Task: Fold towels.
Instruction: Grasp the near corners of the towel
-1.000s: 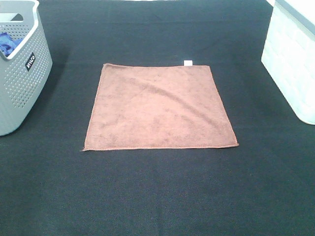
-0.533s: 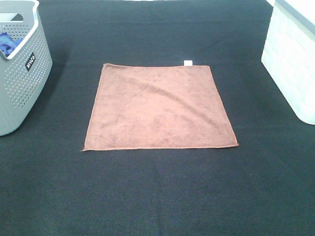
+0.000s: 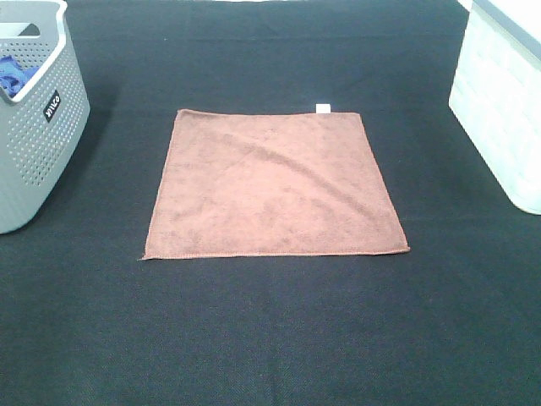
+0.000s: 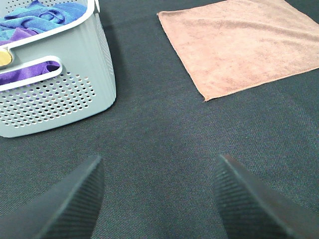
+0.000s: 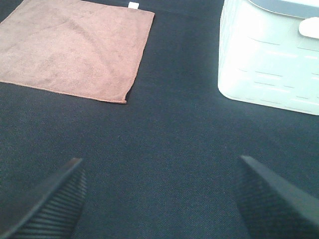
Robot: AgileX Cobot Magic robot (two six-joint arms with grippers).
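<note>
- One towel (image 3: 275, 183), flat, ahead of both claws, untouched.
- Left claw (image 4: 158, 160) spread, empty; one grey basket (image 4: 60, 94) ahead.
- Right claw (image 5: 160, 160) spread, empty; one white bin (image 5: 269, 59) ahead.

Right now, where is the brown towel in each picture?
Exterior high: towel flat in the middle, between grey basket and white bin.
Left wrist: towel lies beside the grey basket.
Right wrist: towel lies beside the white bin.
Shared landmark: the black table cover under it.
</note>
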